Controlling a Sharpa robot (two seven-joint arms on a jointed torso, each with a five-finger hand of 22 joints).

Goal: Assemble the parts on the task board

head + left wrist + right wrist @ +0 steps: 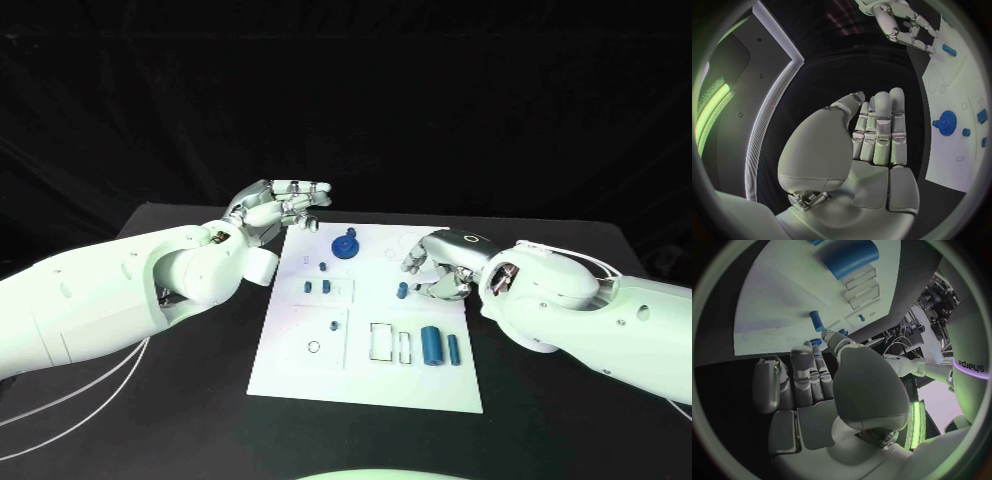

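Right hand fingertips hide their contact — grasp unclear.

Black-draped work area with one dark table.

Black table: matte surface, far edge visible, near corners cut off by the frame. Black curtain hangs behind the table in loose vertical folds and covers the whole backdrop. Two thin white cables lie across the table's near left part. In the left wrist view, a grey panel with a pale edge strip stands beside a green-lit band. Floor not discernible.
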